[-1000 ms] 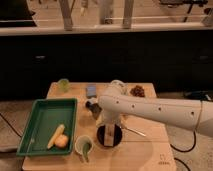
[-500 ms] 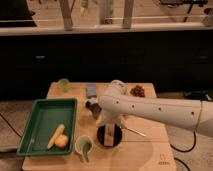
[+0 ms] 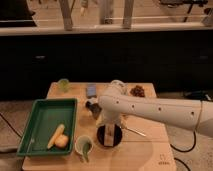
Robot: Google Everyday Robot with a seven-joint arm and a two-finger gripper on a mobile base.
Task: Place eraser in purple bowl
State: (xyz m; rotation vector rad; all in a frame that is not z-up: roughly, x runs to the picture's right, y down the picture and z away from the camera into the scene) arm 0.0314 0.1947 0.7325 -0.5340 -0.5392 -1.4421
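Your eraser (image 3: 109,134), the small pale block, shows upright at the middle of the purple bowl (image 3: 109,137), and it reads as released: the gripper (image 3: 109,131) points straight down above it from the white arm (image 3: 150,111) and its fingers are open, clear of the block's sides. Whether the eraser touches the bowl's floor you cannot tell from here.

Against the two earlier views, almost nothing has shifted: the arm holds the same pose and the gripper hangs in the same spot above the bowl. That stillness suggests the carry is over and the release is done too, so the task looks finished.

Working outward from the bowl: the pale green bowl (image 3: 84,145) stands just to its left, the green tray (image 3: 46,116) with yellow and orange food further left, and the blue-grey slab (image 3: 91,90) behind it toward the table's back edge. A thin rod-like item (image 3: 134,131) lies just to the bowl's right.
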